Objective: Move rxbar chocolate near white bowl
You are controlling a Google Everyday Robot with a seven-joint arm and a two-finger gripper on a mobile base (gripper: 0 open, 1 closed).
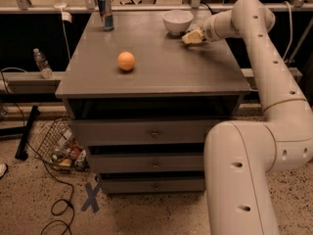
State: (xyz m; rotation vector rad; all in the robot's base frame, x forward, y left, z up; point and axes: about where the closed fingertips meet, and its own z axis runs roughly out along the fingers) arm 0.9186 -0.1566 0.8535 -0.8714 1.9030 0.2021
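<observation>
Gripper [192, 37] just beside white bowl [177, 20]

You have a plain grey counter [161, 77] in front of you, with matching grey drawers [154, 131] below it. Near its back right corner sits the white bowl [177, 21], and just beside it, toward the right edge, the gripper [193, 37] is letting go of a pale cream-tan object. The arm [274, 72] behind it is off-white, dotted with small dark round holes. An orange ball [126, 61] lies left of centre, and a blue-and-silver can [104, 13] stands at the back left corner. On the speckled beige floor [146, 214] you see a blue tape cross [91, 198].
</observation>
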